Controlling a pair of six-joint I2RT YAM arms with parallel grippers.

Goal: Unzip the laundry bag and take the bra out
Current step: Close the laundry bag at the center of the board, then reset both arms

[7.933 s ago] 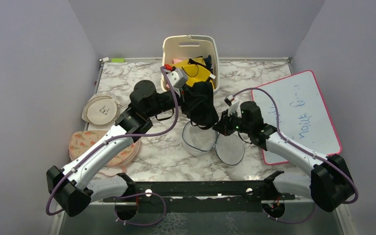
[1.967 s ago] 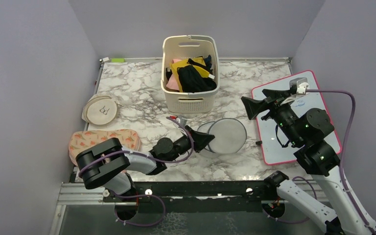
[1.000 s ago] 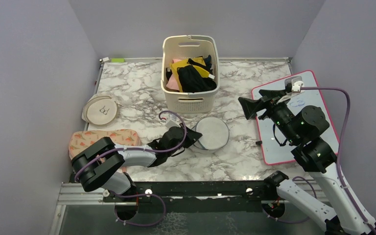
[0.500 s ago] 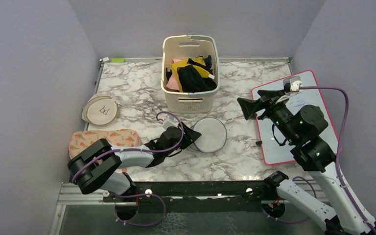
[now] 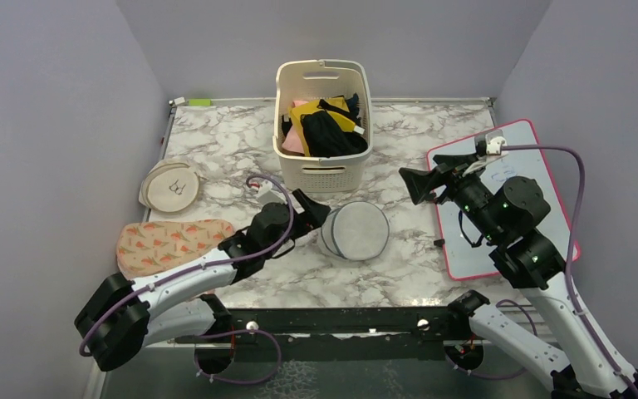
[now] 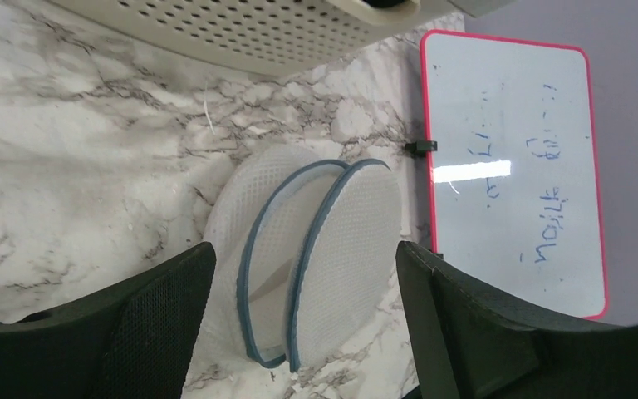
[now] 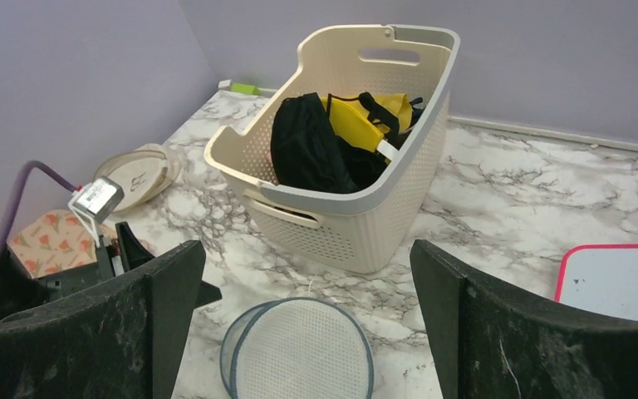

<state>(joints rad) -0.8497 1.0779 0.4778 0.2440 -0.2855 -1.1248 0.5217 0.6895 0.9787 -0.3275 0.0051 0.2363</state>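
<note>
Your round white mesh laundry bag with the dark zip trim (image 5: 355, 231) sits on the grey-veined marble table (image 5: 216, 141) near the middle, at 6 o'clock from the cream slotted plastic basket (image 5: 324, 174) and apart from it. In the left wrist view its two trimmed round faces stand parted, with a gap between the rims on the side facing that camera.

The small black bra with thin straps (image 5: 328, 133) is not in the bag. It lies inside the basket, at 12 o'clock on the table, bunched against a bright yellow cloth (image 5: 303, 116), with a pink cloth (image 5: 292, 143) at the basket's 9 o'clock side.

Your left gripper (image 5: 316, 214) is low over the table at 9 o'clock from the bag, just beside its rim. Its fingers are spread wide and pinch nothing, and the bag shows between them in the wrist view. You cannot tell whether a fingertip touches the mesh.

Your right gripper (image 5: 409, 184) hangs raised at 2 o'clock from the bag, well apart from it, pointing toward the basket. Its fingers are also spread wide and empty.

A white board with a pink rim (image 5: 515, 191) lies at 3 o'clock. At 9 o'clock are a flat beige round pouch with a dark emblem (image 5: 172, 186) and, nearer you, a peach floral pad (image 5: 174, 243).
</note>
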